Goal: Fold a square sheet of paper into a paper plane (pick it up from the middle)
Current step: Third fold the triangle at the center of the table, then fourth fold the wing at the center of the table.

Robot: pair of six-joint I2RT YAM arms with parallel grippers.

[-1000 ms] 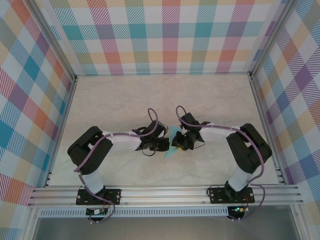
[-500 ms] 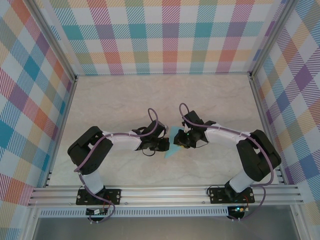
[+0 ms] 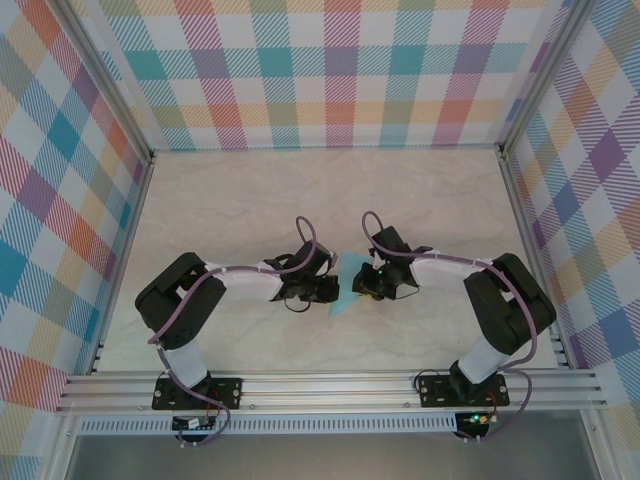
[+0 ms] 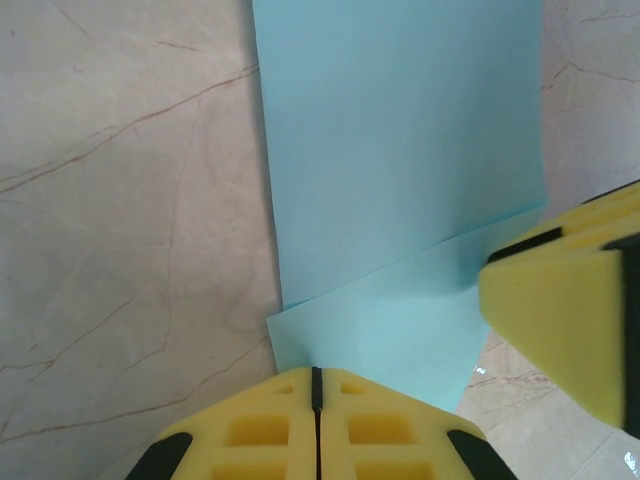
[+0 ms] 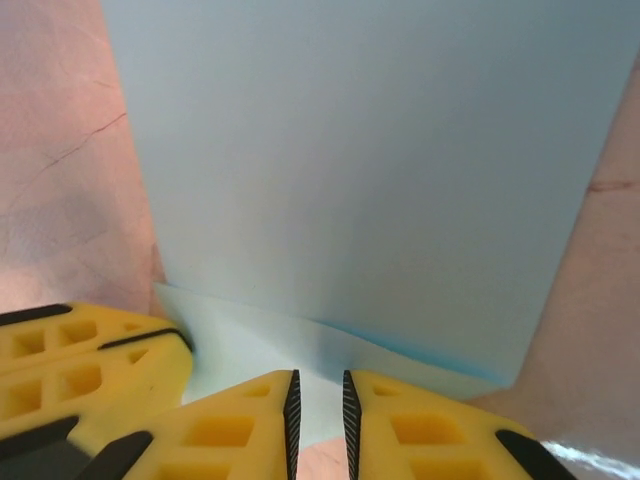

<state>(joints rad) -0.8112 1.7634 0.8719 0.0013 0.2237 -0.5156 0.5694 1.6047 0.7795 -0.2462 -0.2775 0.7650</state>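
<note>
Black-and-white arms (image 3: 240, 278); purple cable (image 3: 300, 222) loops behind left gripper (image 4: 316, 375) and right gripper (image 5: 318, 378); yellow, black-edged fingers (image 4: 250, 432) with square hollows.

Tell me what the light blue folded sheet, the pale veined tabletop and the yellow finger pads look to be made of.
The light blue folded sheet: thin paper, matte; it holds a sharp crease.
The pale veined tabletop: marble or a marble-print laminate, smooth with a faint sheen; I cannot tell which.
The yellow finger pads: seemingly moulded plastic or rubber, matte, with square hollows.
</note>
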